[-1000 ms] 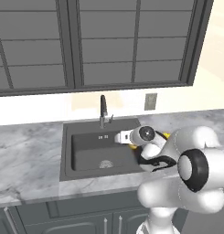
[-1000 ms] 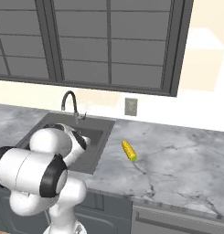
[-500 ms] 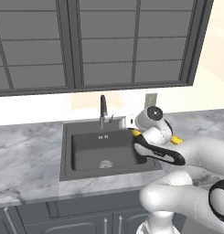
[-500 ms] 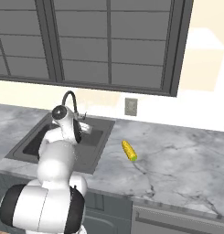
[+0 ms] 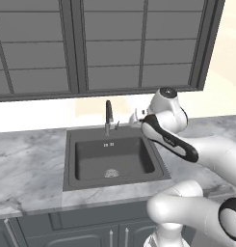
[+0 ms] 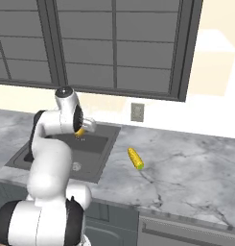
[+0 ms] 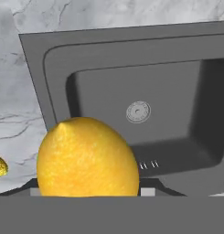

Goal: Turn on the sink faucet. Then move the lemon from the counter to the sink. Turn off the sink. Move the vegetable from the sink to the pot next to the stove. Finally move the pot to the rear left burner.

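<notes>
Yellow oval lemon (image 7: 87,157) held over the dark grey sink (image 7: 131,77)
Two-finger gripper (image 6: 81,130) is clamped on the fruit; best lower it inside the basin before letting go, clear of the rim.

lemon (image 7: 88,157): large, low in view | sink (image 7: 49,68): beyond it, round drain (image 7: 138,111) showing | counter (image 7: 13,91): marble

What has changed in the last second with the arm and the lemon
The arm swung up from low over the sink and now holds the lemon higher, the end effector shut on it above the sink's right rim. The corn cob on the counter and the faucet stayed put.
</notes>
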Motion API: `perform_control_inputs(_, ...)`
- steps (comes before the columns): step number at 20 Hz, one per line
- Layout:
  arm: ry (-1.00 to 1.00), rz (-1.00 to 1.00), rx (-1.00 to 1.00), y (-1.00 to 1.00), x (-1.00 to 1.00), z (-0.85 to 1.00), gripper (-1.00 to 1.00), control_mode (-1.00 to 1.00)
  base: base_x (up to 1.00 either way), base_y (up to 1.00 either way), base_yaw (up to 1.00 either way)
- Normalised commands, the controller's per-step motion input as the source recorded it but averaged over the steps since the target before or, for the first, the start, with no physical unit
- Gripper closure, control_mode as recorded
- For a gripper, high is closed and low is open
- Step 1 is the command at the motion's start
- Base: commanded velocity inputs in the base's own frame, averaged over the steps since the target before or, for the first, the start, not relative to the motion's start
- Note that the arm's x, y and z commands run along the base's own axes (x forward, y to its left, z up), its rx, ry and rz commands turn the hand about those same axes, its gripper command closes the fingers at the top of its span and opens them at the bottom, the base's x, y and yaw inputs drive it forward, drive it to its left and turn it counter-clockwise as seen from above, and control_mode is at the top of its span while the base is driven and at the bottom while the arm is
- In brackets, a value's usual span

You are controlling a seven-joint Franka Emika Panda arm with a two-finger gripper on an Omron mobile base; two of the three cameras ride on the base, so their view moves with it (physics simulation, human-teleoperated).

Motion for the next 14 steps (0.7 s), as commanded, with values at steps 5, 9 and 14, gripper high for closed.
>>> perform_control_inputs(5, 0.08, 0.0, 0.0, -0.04, -0.59, 0.03, 1.0, -1.0, 0.0, 0.0, 0.0)
perform_control_inputs(9, 0.09, 0.0, 0.0, -0.05, -0.54, 0.25, 1.0, -1.0, 0.0, 0.0, 0.0)
perform_control_inputs(14, 0.03, 0.0, 0.01, -0.06, -0.29, 0.03, 1.0, -1.0, 0.0, 0.0, 0.0)
